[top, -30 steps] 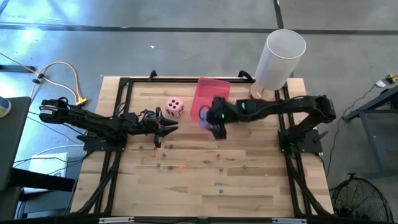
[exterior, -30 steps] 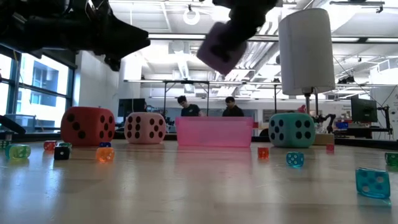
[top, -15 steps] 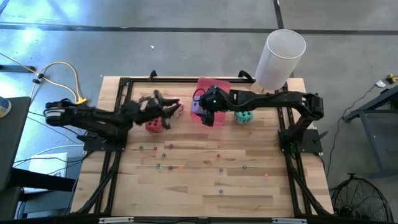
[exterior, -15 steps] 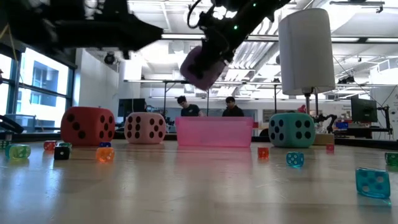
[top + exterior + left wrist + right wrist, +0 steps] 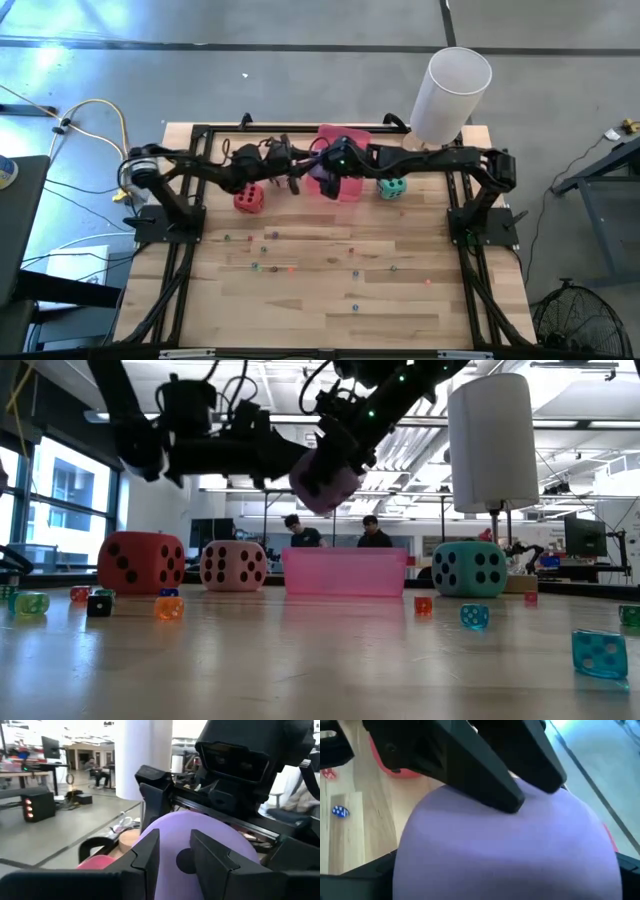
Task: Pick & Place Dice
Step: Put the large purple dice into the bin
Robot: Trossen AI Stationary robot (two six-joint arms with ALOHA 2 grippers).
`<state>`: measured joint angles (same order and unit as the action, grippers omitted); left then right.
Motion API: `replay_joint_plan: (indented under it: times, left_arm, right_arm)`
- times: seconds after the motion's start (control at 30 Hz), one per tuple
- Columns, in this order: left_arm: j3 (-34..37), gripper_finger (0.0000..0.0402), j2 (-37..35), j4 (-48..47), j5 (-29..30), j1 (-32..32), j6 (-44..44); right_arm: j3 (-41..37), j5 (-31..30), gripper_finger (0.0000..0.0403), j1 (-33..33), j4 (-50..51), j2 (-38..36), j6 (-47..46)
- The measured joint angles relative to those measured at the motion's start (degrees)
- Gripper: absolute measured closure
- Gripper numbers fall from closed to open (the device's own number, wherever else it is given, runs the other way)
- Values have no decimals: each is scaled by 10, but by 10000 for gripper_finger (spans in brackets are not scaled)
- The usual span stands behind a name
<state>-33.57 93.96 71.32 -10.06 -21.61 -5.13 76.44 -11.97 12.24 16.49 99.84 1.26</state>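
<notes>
Two grippers meet at the purple die (image 5: 324,477), held in the air at about 12 o'clock of the table, over the pink tray (image 5: 345,137): the right gripper (image 5: 330,178) clamps it with jaws spread wide, while the left gripper (image 5: 172,852) shows narrow-set fingertips against its face. You should expect it light and squashy; grip flat opposite faces, not corners.
</notes>
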Motion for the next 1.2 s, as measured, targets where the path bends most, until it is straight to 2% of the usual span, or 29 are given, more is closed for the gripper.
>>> replay_joint_plan:
  times: [0.23,0.43,0.67,0.8,1.0,1.2]
  left_arm:
    - [-10,294,54,36,-3,-6,-13]
    - [-11,294,67,55,-3,-3,-29]
    - [-8,294,70,121,-50,1,-38]
    - [-12,294,70,120,-59,0,-39]
    - [-33,294,69,68,-60,-14,-38]
    - [-60,294,69,68,-72,-37,-39]
  right_arm:
    - [-1,4,11,16,12,2,0]
    - [-1,8,11,27,5,2,2]
    - [1,21,11,38,-13,8,-2]
    - [2,21,11,38,-10,8,-2]
    - [1,21,11,31,3,8,0]
    - [-7,46,11,26,24,8,0]
